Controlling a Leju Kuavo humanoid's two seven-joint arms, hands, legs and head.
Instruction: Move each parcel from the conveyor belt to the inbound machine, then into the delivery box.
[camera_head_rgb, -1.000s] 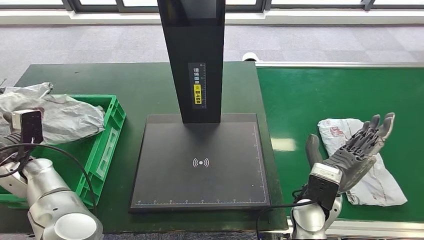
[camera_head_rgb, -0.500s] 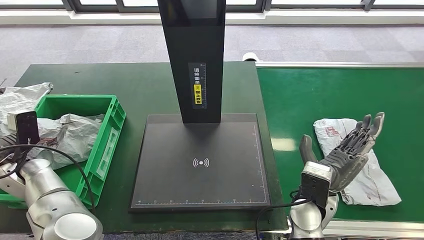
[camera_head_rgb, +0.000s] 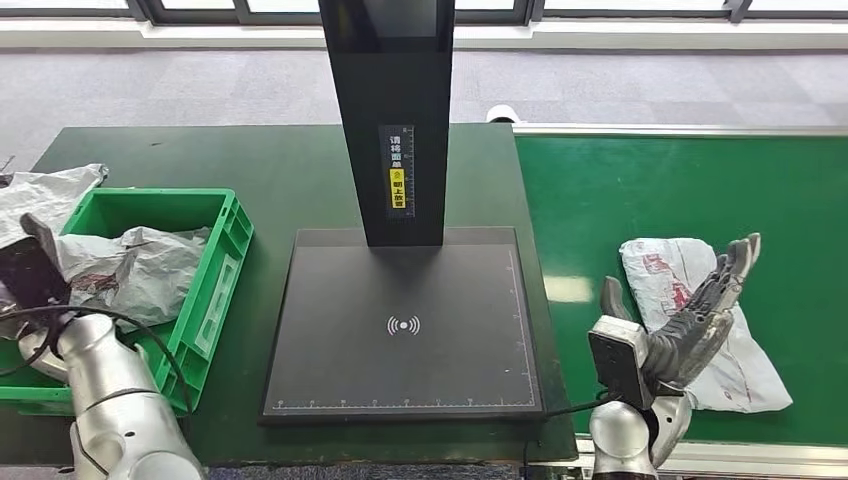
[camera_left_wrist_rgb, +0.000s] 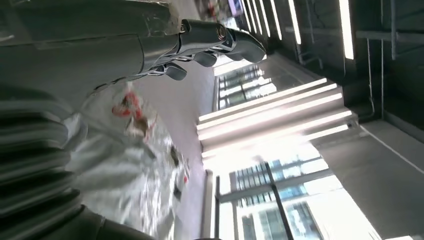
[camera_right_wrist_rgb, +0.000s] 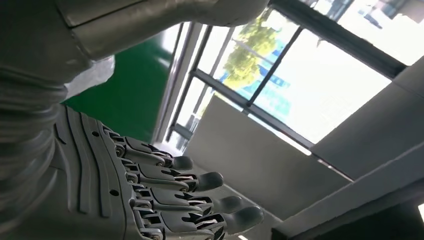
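Right hand (camera_head_rgb: 690, 315) covering middle of parcel (camera_head_rgb: 670, 270) on belt. Left hand (camera_head_rgb: 25, 265) being cut off by left edge, possibly empty. Scanner post (camera_head_rgb: 392, 110) running off top.

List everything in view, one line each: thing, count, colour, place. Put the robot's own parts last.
parcel: one, white-grey, on the belt beside the right robot hand.
parcels: two visible, grey, in and behind the crate.
crate: one, green, left on the table.
scanner: one, black, flat pad with upright post, centre.
belt: one, green, right.
table: one, dark green.
left robot hand: one, grey, against a parcel.
right robot hand: one, dark grey, open above the parcel on the belt.
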